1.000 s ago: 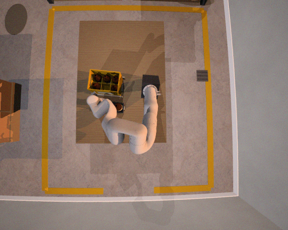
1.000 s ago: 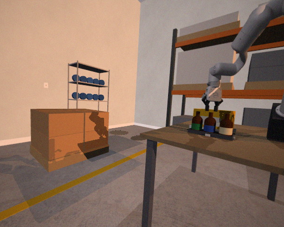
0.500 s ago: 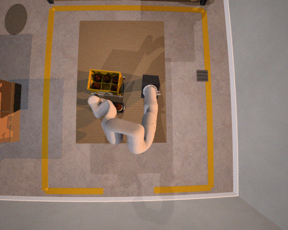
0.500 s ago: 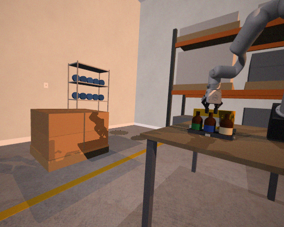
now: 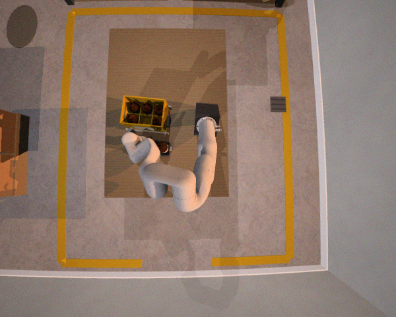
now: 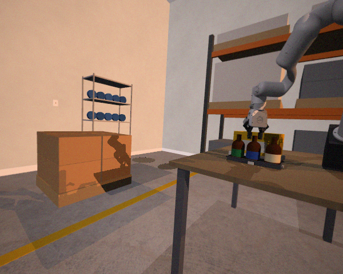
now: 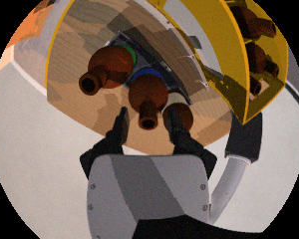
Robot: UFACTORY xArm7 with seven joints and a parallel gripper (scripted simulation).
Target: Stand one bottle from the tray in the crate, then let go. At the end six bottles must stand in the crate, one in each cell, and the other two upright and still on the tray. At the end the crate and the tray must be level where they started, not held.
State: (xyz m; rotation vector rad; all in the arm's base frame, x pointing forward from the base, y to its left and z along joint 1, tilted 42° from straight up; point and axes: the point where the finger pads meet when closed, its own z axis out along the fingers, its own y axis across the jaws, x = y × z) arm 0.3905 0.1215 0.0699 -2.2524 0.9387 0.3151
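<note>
Three brown bottles stand on the dark tray [image 6: 273, 165] [image 5: 169, 151]: a green-labelled bottle [image 6: 238, 147] [image 7: 110, 67], a blue-labelled bottle [image 6: 253, 150] [image 7: 149, 95] and a cream-labelled bottle [image 6: 272, 150] [image 5: 162, 147]. My gripper [image 6: 254, 136] [image 7: 148, 114] is open, with one finger on each side of the blue-labelled bottle's neck and a small gap on both sides. The yellow crate [image 5: 143, 98] [image 6: 280, 137] [image 7: 237, 87] stands just behind the tray. It holds several bottles [image 5: 134, 106] [image 7: 256, 27], and its middle cell on the tray side [image 5: 145, 119] shows empty. In the overhead view the wrist hides my fingers.
The arm's black base block [image 5: 206, 110] [image 6: 338, 153] stands on the wooden table [image 5: 164, 54] [image 6: 254, 180] to the right of the tray. Orange shelving [image 6: 283, 112] rises behind the table. Stacked cardboard boxes [image 6: 83, 159] stand on the floor to the left.
</note>
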